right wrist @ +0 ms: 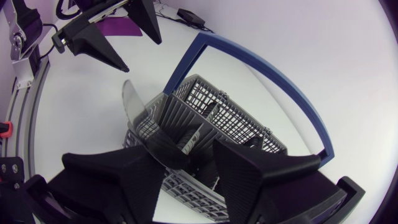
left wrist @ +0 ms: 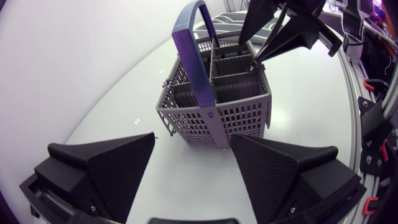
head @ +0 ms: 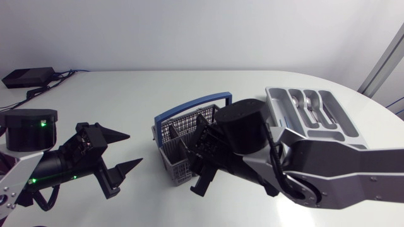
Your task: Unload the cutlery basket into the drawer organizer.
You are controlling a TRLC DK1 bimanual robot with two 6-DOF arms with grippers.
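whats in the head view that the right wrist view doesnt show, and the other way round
Only the head view: the drawer organizer, with cutlery already lying in it.
Only the right wrist view: a pale rounded utensil end standing up out of the cutlery basket, beside my right gripper.
Both: the grey cutlery basket with its blue handle, my right gripper down at it, and my open left gripper apart from it.

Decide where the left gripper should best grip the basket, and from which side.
Likely the top of the blue handle, from above: it arches upright over the basket as a thin flat band, which the open left gripper could close across.
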